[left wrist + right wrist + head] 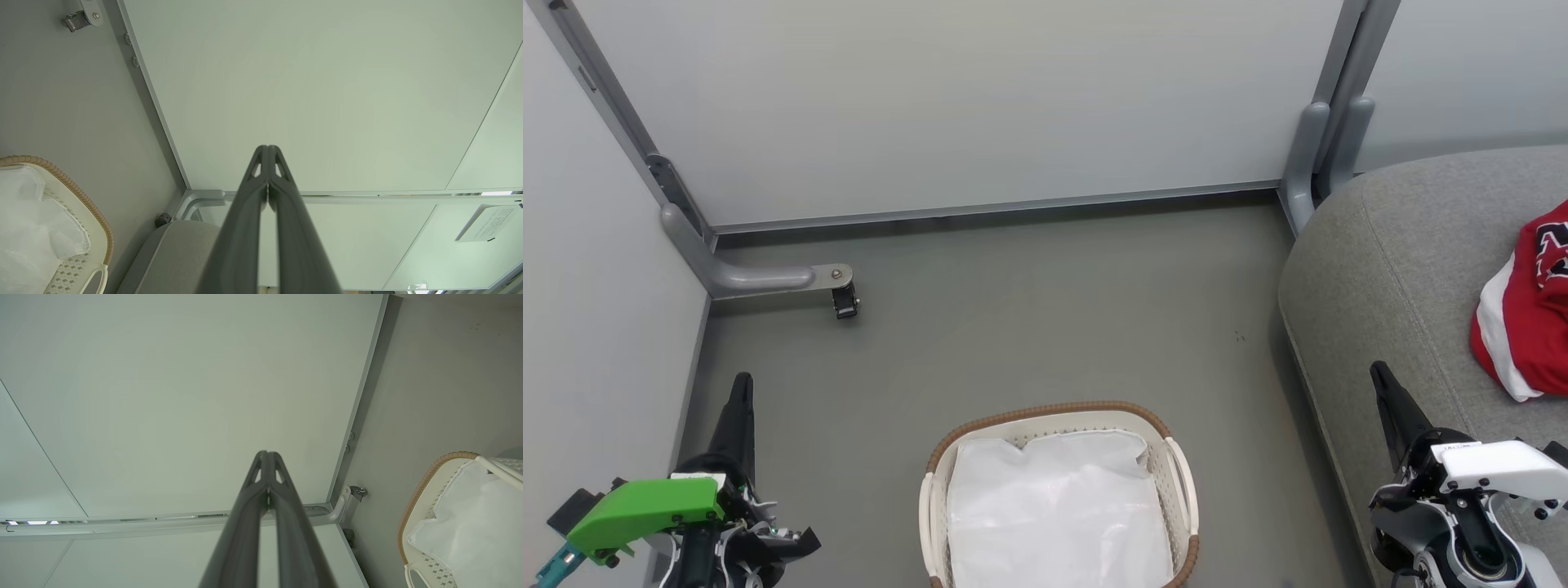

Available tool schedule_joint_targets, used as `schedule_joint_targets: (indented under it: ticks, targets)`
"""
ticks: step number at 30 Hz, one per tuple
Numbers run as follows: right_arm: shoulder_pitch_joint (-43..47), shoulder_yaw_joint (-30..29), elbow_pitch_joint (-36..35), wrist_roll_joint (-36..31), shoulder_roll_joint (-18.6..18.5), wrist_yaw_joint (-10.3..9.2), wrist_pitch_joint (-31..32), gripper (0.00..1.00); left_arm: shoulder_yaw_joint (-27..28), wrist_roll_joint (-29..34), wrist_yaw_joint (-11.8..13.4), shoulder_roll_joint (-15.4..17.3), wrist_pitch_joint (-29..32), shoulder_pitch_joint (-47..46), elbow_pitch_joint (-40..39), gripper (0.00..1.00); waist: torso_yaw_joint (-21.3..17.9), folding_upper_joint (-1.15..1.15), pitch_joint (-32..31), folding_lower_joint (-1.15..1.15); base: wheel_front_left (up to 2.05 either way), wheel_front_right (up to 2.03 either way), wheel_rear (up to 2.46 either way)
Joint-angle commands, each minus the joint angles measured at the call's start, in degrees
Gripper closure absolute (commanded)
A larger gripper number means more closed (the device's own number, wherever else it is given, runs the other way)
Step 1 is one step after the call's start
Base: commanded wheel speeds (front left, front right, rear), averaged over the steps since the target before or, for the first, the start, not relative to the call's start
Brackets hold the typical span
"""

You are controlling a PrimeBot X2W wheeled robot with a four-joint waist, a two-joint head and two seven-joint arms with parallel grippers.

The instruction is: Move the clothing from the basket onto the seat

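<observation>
Head view, basket (1054,407): oval, off-white perforated plastic with a brown woven-look rim, seen standing on the smooth grey floor (1013,327) at bottom centre.
Head view, basket contents: a thin white liner sheet (1054,506), lightly crumpled, is seen lying inside.
Head view, seat (1388,269): grey fabric upholstery with a rounded edge and a stitched seam, at the right.
Head view, clothing (1531,327): bright red fabric with a white stripe and dark lettering, bunched up on the seat, well apart from the basket.
Head view, left gripper (742,385): long dark fingers are pressed together, nothing is held; a green housing (645,506) sits below them.
Head view, right gripper (1380,377): jaws are closed tight on nothing, seen against the seat's front edge.
Left wrist view, fingers (245,228): matte, tapered, tips met, pointed at a smooth pale wall panel (327,81).
Left wrist view, basket: woven rim and liner sheet are caught at lower left, the seat's corner nearby.
Right wrist view, fingers (245,531): tips are shut together.
Right wrist view, basket: rim, a handle and the liner sheet inside are seen at lower right.
</observation>
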Motion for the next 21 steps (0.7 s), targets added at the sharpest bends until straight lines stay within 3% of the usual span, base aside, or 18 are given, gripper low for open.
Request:
schedule_joint_targets:
  ticks: [1, 21]
  targets:
    - [0.67, -0.12, -0.19, 0.22, -0.34, 0.0, 0.19, 1.0, 0.15, -0.16, -0.2, 0.4, 0.27, 0.63, -0.12, 1.0, 0.0, 0.0, 0.0, 0.0, 0.0, 0.0, 0.0]
    - [0.67, -0.11, -0.19, 0.22, -0.34, 0.0, 0.18, 1.0, 0.14, -0.17, -0.2, 0.4, 0.27, 0.64, -0.12, 1.0, 0.0, 0.0, 0.0, 0.0, 0.0, 0.0, 0.0]
